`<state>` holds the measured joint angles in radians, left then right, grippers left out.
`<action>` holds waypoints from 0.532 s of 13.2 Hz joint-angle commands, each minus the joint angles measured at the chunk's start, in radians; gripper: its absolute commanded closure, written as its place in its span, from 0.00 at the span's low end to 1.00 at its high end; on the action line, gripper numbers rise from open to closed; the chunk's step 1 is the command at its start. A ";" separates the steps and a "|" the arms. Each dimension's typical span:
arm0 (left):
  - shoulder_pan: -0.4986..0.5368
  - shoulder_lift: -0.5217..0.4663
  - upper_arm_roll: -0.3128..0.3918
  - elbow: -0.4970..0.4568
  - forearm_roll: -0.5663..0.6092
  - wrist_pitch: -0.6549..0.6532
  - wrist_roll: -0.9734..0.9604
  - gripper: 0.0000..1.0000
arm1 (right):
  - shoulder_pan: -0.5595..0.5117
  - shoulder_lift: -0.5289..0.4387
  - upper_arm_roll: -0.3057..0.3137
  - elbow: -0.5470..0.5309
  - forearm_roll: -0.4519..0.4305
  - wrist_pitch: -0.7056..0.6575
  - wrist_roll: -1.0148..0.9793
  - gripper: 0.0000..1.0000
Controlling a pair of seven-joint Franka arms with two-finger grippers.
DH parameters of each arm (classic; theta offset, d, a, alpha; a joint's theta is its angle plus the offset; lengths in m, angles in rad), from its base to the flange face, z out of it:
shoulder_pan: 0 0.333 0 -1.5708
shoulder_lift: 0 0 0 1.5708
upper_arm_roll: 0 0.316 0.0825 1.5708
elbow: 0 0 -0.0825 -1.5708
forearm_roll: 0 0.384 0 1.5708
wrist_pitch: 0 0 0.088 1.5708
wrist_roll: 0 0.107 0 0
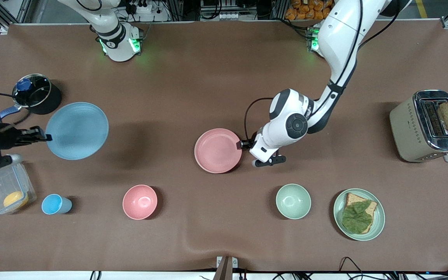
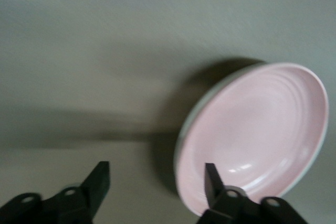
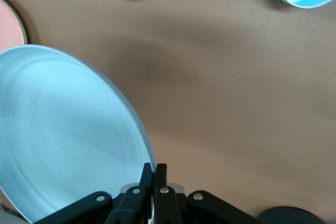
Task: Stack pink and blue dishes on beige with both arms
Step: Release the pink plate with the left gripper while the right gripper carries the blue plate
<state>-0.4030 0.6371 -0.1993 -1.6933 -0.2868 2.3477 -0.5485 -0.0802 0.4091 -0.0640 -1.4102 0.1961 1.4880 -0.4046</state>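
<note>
The pale pink plate [image 1: 217,150] lies flat mid-table. In the left wrist view a thin pale edge shows under the pink plate [image 2: 257,129], perhaps the beige plate, which is otherwise hidden. My left gripper [image 1: 243,144] is open at its rim toward the left arm's end. One finger [image 2: 212,179] is over the plate and the other is off it, so the left gripper [image 2: 157,179] straddles the rim. The light blue plate [image 1: 77,130] hangs above the table at the right arm's end. My right gripper [image 1: 47,137] is shut on the rim of the blue plate [image 3: 68,135], as the right gripper [image 3: 154,174] shows in its wrist view.
A black pot [image 1: 35,93] with a glass lid sits beside the blue plate. Along the front stand a clear container [image 1: 6,192], a blue cup [image 1: 55,204], a pink bowl [image 1: 140,201], a green bowl [image 1: 293,201] and a green plate [image 1: 379,217] with toast. A toaster [image 1: 428,126] stands at the left arm's end.
</note>
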 commanded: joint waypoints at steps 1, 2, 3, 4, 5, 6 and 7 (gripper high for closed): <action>0.013 -0.063 0.043 -0.006 0.140 -0.100 -0.031 0.00 | 0.091 0.005 0.001 -0.050 0.003 0.076 0.105 1.00; 0.039 -0.077 0.049 -0.006 0.190 -0.131 -0.025 0.00 | 0.112 0.014 0.001 -0.073 0.006 0.112 0.118 1.00; 0.070 -0.091 0.047 -0.006 0.228 -0.152 -0.019 0.00 | 0.135 0.019 0.001 -0.104 0.029 0.160 0.133 1.00; 0.102 -0.100 0.047 -0.006 0.256 -0.174 -0.010 0.00 | 0.155 0.022 0.001 -0.131 0.040 0.196 0.145 1.00; 0.136 -0.112 0.047 -0.006 0.277 -0.191 0.011 0.00 | 0.181 0.025 0.001 -0.145 0.052 0.228 0.161 1.00; 0.177 -0.123 0.047 -0.006 0.287 -0.203 0.045 0.00 | 0.221 0.048 0.001 -0.147 0.061 0.256 0.200 1.00; 0.222 -0.135 0.047 -0.006 0.288 -0.221 0.109 0.00 | 0.259 0.071 0.003 -0.145 0.063 0.291 0.251 1.00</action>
<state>-0.2486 0.5395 -0.1465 -1.6862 -0.0228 2.1665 -0.5107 0.1172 0.4612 -0.0540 -1.5442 0.2340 1.7321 -0.2276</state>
